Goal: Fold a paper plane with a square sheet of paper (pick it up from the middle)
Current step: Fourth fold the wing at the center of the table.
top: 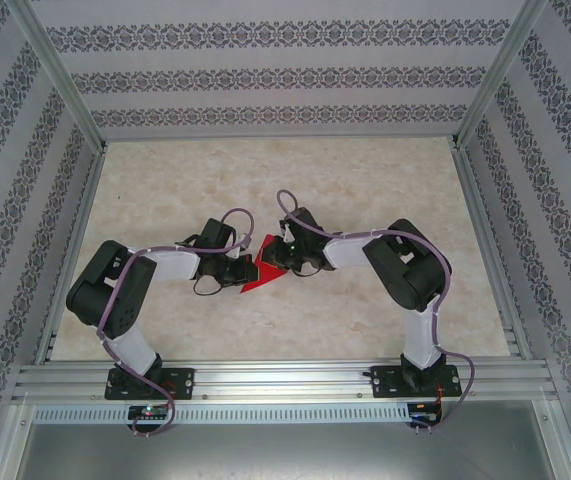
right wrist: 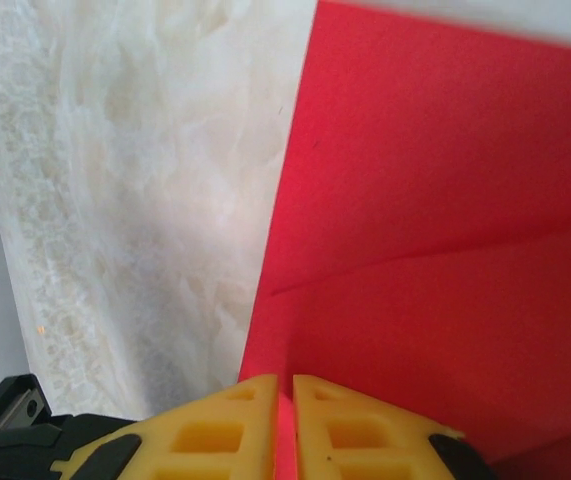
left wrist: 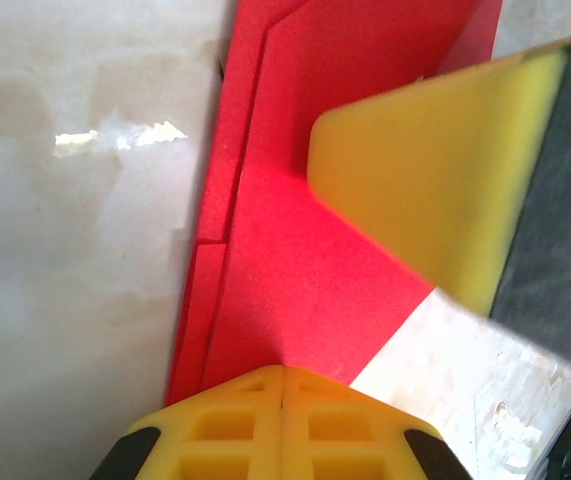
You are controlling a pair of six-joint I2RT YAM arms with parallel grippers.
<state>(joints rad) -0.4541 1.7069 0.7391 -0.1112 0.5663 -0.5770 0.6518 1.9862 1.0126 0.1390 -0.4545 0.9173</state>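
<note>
- Several folds already put into the red paper [left wrist: 295, 250]: stepped, layered edges along one side and a slanting crease across the flat face
- Found at the middle of the table [top: 365, 190], right between the tips of both arms
- Left gripper [left wrist: 282, 385]: closed tight, tips at the paper's edge; cannot tell whether pinching any of it
- Right gripper [right wrist: 283, 400]: nearly closed, with a sliver of red showing through the slit between its fingers
- Probably about midway: broad wedge so far, no narrow dart yet; wing folds and final centre crease seemingly left to do
</note>
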